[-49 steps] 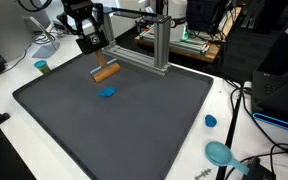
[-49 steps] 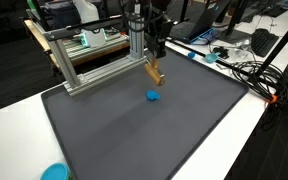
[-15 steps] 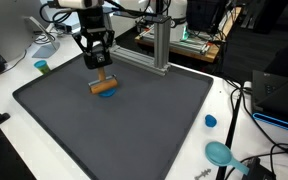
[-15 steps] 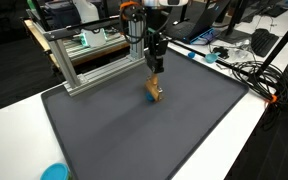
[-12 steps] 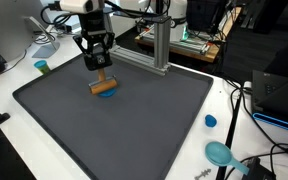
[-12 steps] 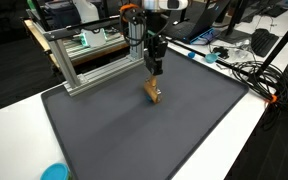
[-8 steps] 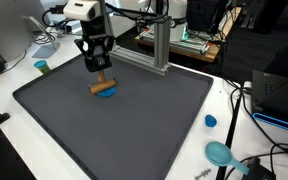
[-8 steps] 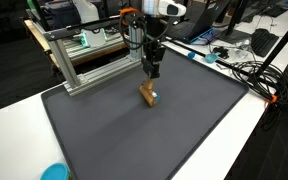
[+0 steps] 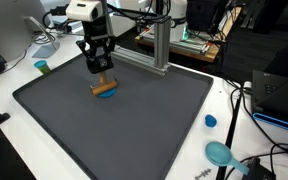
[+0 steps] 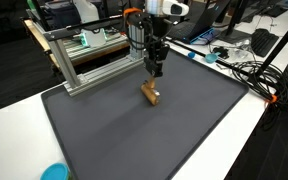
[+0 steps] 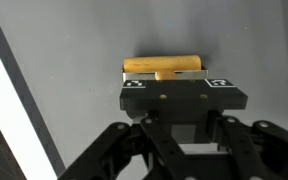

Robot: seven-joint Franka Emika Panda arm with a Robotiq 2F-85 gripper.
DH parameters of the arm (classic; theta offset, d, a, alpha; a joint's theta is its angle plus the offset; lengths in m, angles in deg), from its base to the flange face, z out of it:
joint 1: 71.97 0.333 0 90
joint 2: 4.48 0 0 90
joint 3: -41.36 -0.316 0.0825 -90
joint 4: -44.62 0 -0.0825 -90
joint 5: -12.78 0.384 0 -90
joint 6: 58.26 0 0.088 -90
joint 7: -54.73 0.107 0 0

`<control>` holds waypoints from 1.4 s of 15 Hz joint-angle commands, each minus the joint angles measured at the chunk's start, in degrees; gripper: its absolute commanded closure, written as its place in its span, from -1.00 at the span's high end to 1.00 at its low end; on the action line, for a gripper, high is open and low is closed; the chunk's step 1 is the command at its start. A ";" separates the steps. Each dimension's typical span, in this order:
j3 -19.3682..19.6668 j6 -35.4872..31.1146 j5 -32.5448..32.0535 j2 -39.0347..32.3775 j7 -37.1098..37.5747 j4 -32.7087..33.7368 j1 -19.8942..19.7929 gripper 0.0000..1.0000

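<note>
Wooden T-shaped tool sits left of centre on the far part of the grey mat, head resting on the blue disc. Gripper pinches its stem from above, jaws narrow, apparently to keep the head level. Aluminium frame stands to the right

Bright, even room light; soft shadows, slightly low-resolution pictures.

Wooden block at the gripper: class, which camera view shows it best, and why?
The wrist view: the wooden block lies large and side-on just beyond the gripper. In both exterior views it is small, hanging below the gripper; in an exterior view a blue disc shows under it.
</note>
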 commanded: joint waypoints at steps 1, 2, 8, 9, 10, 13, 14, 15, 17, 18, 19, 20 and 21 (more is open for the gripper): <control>-1.61 3.03 3.58 -1.54 -3.42 1.93 -0.38 -0.57; -1.45 3.07 3.33 -2.08 -2.90 2.26 -0.14 -0.57; 0.24 6.61 1.63 -8.23 -0.18 7.97 -0.53 -0.57; -0.04 8.52 3.19 -9.28 -1.37 9.32 -1.32 -0.57; -0.77 9.64 5.58 -10.10 -3.79 10.27 -2.52 -0.57; -2.50 11.24 13.49 -10.68 -11.97 11.20 -6.03 -0.57; -2.75 11.53 15.77 -10.51 -14.84 10.99 -7.15 -0.57; -2.57 12.63 17.81 -10.61 -16.41 11.36 -8.05 -0.57; -0.80 11.69 15.87 -6.70 -14.26 11.86 -6.46 -0.07; -0.73 12.26 17.28 -7.01 -15.67 12.27 -7.31 -0.07; -0.70 12.70 18.05 -7.23 -16.43 12.59 -7.82 -0.57; -0.84 10.98 17.89 -6.80 -17.01 11.88 -7.67 -0.57; -1.59 9.53 18.87 -6.56 -18.65 10.76 -7.83 -0.57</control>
